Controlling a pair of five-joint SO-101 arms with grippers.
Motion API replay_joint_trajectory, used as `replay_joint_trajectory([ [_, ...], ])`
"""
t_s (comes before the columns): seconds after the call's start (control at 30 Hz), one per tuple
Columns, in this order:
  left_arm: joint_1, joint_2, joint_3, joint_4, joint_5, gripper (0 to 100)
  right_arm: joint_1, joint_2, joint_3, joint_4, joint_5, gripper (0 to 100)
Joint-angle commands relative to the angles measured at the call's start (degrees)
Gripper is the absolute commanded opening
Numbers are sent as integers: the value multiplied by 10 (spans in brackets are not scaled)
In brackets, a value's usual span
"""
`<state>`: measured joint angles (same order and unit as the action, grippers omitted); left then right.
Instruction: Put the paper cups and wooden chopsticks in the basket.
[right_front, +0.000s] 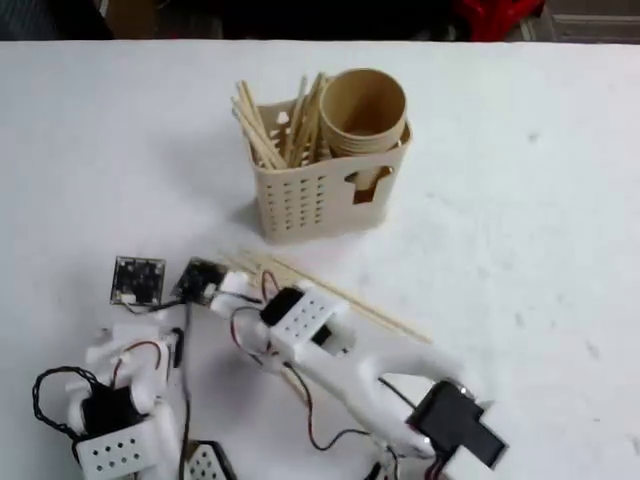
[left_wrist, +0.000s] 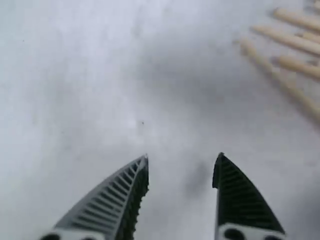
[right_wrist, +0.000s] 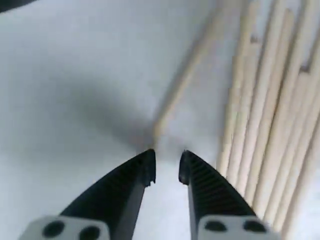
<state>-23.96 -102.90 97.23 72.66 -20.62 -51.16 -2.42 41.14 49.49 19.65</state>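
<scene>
White table, pale slender chopsticks, tan cups

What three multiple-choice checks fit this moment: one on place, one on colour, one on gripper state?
1. Where are the paper cups?
A. on the table
B. in the basket
C. in a gripper

2. What colour is the basket?
A. blue
B. black
C. cream

3. How is the left gripper?
A. open, empty
B. shut on a chopstick
C. shut on a cup

Key: 1 B, the cups stand upright inside the basket; 2 C, its perforated wall is cream; 3 A, its fingers stand apart over bare table.
</scene>
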Motion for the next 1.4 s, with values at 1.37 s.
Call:
replay_joint_trajectory([
  [1.37,-1,-2,-2,1,-3,219,0,22,-30,-15,-58,160],
])
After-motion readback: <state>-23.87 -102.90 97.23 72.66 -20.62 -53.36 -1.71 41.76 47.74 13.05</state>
